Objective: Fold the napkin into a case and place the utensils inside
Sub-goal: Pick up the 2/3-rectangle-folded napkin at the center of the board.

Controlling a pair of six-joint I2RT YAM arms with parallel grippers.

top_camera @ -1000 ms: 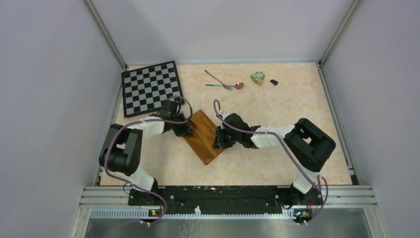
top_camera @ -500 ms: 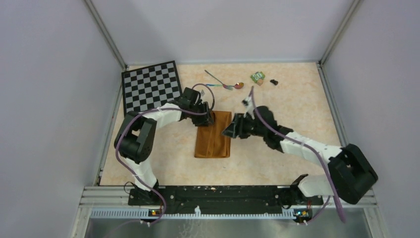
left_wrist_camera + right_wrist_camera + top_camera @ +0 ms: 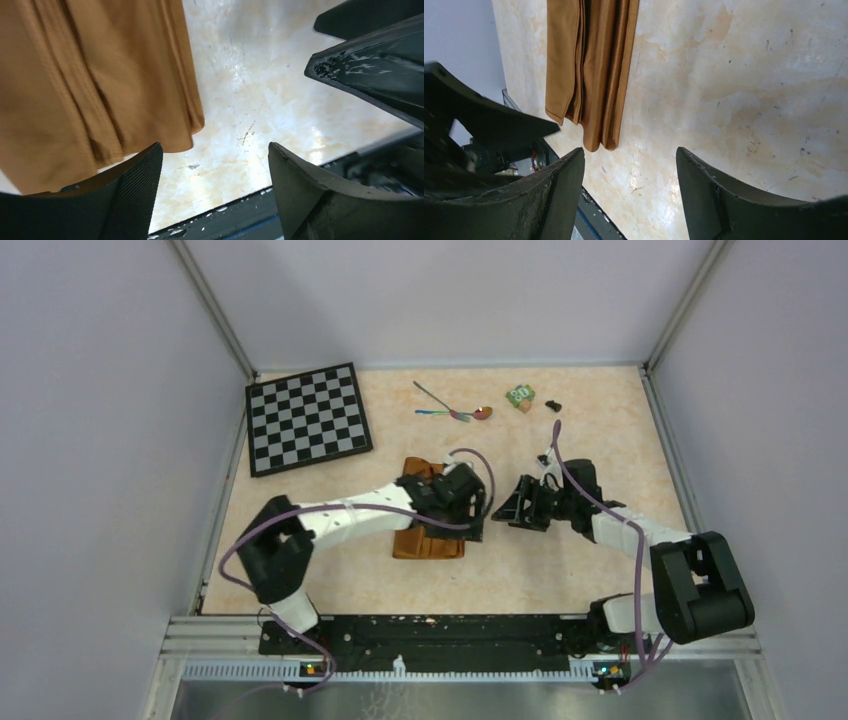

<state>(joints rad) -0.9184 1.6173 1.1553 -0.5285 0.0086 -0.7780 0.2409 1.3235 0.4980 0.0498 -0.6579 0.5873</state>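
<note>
1. napkin (image 3: 428,543): orange-brown satin cloth, folded into a narrow strip of several layers. It lay flat at mid-table (image 3: 600,450) with its long side running near to far. The left arm crossed over its middle.
2. left gripper (image 3: 215,165): jaws stood wide with bare table between them, nothing held. It hung at the napkin's right edge by a corner of the cloth. Whether one finger (image 3: 125,200) touched the cloth could not be told.
3. right gripper (image 3: 629,165): jaws stood wide and empty, just right of the napkin and apart from it, with the folded end ahead of the fingers.
4. utensils (image 3: 455,412): two thin pieces with rainbow-tinted handles, crossed at the far side of the table, well apart from the napkin and outside it.
5. chessboard (image 3: 308,418): flat at the far left corner.
6. green block (image 3: 519,395): just right of the utensils, with a small black item (image 3: 553,404) beside it.
</note>
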